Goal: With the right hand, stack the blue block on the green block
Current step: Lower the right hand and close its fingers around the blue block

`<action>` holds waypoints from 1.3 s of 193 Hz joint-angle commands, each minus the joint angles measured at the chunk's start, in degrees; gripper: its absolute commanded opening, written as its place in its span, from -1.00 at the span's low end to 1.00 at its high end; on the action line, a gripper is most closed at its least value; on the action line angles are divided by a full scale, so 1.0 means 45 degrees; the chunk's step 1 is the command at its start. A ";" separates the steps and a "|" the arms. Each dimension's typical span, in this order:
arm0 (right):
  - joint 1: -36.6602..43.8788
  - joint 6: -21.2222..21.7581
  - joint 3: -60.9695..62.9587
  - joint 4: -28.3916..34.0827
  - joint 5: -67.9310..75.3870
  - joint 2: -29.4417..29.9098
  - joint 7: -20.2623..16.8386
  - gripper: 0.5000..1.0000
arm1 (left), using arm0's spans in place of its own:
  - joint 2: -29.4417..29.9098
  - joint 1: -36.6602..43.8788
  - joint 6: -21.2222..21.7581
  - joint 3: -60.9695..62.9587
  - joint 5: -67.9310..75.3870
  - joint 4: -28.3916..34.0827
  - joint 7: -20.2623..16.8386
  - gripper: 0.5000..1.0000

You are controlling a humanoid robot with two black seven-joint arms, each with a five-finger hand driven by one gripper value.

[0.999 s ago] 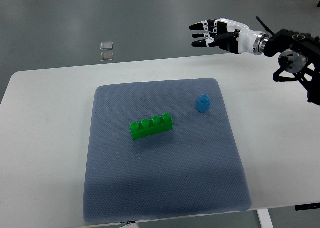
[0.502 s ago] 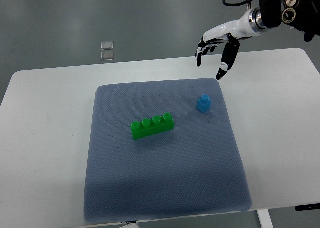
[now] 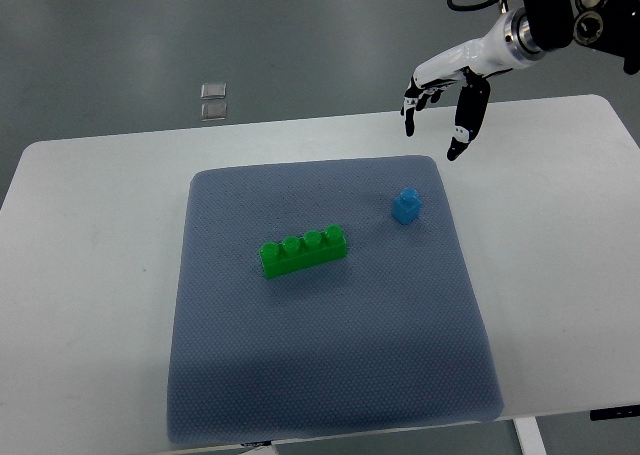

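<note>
Two blocks lie on a blue-grey mat that covers the middle of the white table. Nearer the camera, around the mat's centre, sits the green block, a long brick with four studs on top, lying slightly skewed with its right end farther away. Beyond it and to the right, near the mat's far right corner, stands the blue block, small and single-studded, well apart from the green one and touched by nothing. Farther still, above the table's far edge, hangs the right hand, its arm coming in from the upper right; the white-and-black fingers point downward, spread and holding nothing, clear of the blue block. On the grey floor past the table lie two small pale squares.
</note>
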 commanded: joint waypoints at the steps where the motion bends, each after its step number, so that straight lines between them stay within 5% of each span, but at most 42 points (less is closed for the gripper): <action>1: -0.0850 -0.1172 0.0044 -0.0202 -0.0067 0.0127 0.0006 0.70 | 0.0000 0.0019 -0.0003 -0.0003 -0.0001 -0.0012 -0.0001 1.00; 25: -0.1709 -0.2479 0.0064 -0.0494 -0.0067 0.0498 0.0006 0.70 | 0.0000 0.0039 0.0017 -0.0042 -0.0001 0.0027 -0.0001 1.00; 122: -0.4463 -0.4199 0.1743 -0.1061 -0.0164 0.1377 -0.0072 0.64 | 0.0000 0.0175 -0.0003 0.0095 -0.0001 -0.0227 0.0058 1.00; 251: -0.5557 -0.4512 0.1665 -0.2233 -0.2547 0.2295 -0.0033 0.63 | 0.0000 0.0195 -0.0022 0.0095 -0.0001 -0.0266 0.0077 1.00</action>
